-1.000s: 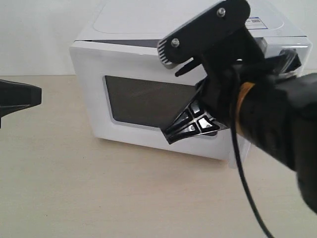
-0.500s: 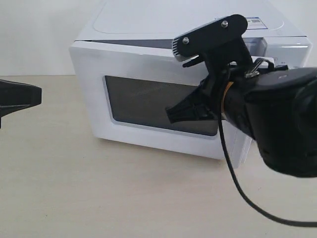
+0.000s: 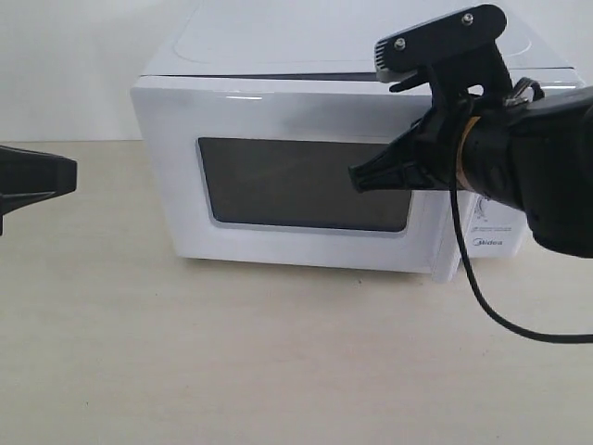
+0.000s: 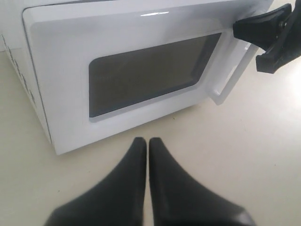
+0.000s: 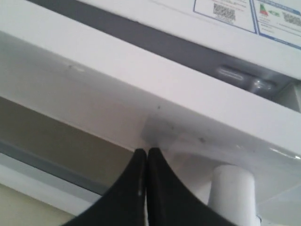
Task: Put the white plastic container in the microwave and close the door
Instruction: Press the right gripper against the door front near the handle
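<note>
1 pinched right end effector [image 5: 146,152] touches door [image 3: 169,185].

Only legible txt: "Midea" logo [image 3: 488,243] on microwave [image 3: 278,42] front, lower right panel. Top stickers [image 5: 225,12] w/ QR code, prob. an energy label; print too blurred.

right arm [image 3: 547,185]: black, orange band | bracket [image 3: 440,42]: two silver screws | cable [image 3: 547,338]: black | right end effector [image 3: 356,179]: tapered, black
</note>
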Tool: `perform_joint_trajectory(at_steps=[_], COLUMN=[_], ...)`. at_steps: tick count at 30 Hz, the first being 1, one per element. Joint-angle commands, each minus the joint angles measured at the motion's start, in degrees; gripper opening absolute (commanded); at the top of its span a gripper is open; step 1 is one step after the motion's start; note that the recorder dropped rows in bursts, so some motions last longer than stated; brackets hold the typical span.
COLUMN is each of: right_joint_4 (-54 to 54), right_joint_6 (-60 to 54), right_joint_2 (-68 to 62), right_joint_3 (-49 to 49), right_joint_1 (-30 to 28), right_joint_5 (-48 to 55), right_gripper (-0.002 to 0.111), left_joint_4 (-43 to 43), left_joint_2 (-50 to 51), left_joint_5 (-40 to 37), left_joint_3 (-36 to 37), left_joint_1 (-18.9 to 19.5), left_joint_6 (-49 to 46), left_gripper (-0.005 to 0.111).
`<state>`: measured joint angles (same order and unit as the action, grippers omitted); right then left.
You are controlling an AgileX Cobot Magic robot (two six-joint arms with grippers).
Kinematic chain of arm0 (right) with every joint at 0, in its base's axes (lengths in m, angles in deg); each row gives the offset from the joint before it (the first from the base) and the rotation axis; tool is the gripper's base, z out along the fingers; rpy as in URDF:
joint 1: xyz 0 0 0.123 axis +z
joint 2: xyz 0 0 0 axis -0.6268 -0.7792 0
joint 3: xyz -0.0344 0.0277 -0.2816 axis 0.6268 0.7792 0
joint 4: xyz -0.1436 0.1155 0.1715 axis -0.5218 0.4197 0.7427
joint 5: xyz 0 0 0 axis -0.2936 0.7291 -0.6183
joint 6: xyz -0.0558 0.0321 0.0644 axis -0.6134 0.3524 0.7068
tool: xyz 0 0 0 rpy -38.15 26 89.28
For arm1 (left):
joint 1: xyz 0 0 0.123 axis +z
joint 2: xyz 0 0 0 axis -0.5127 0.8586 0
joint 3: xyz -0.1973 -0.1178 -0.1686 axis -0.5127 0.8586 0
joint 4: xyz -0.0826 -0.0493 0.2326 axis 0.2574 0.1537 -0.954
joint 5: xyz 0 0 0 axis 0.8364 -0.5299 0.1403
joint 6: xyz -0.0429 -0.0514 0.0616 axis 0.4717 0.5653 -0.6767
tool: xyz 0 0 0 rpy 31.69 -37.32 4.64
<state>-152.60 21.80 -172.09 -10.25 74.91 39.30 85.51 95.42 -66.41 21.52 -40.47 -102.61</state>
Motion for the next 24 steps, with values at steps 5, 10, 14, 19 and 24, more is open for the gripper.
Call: perform_joint_trajectory(at_steps=[5, 10, 14, 19, 24], right_joint_4=[-3.2, -3.2, -3.2, -3.9, -4.1], right_joint_6=[2.7, 3.8, 3.9, 3.9, 4.1], right_joint_2=[-0.4, -0.4, -0.4, -0.4, -0.4], right_joint_3=[-0.3, -0.3, -0.3, -0.3, -1.0], right_joint_1=[-1.3, -4.2, -5.3, -5.7, -5.7], right_joint_5=[0.8, -0.7, -2.2, -2.1, -2.1], right_gripper=[0.000, 0.000, 0.000, 0.000, 0.000], left_joint_4=[1.5, 1.5, 1.5, 1.5, 1.5], left_joint_2=[-0.3, -0.8, -1.3, -1.3, -1.3], left_joint_5=[0.3, -0.5, -0.4, -0.2, -0.2], left_joint_3=[0.3, 0.3, 0.3, 0.3, 0.3], left_joint_1=[-0.3, -0.3, -0.3, -0.3, -0.3], left_joint_6=[-0.3, -0.3, -0.3, -0.3, -0.3], left_gripper=[0.004, 0.004, 0.004, 0.004, 0.004])
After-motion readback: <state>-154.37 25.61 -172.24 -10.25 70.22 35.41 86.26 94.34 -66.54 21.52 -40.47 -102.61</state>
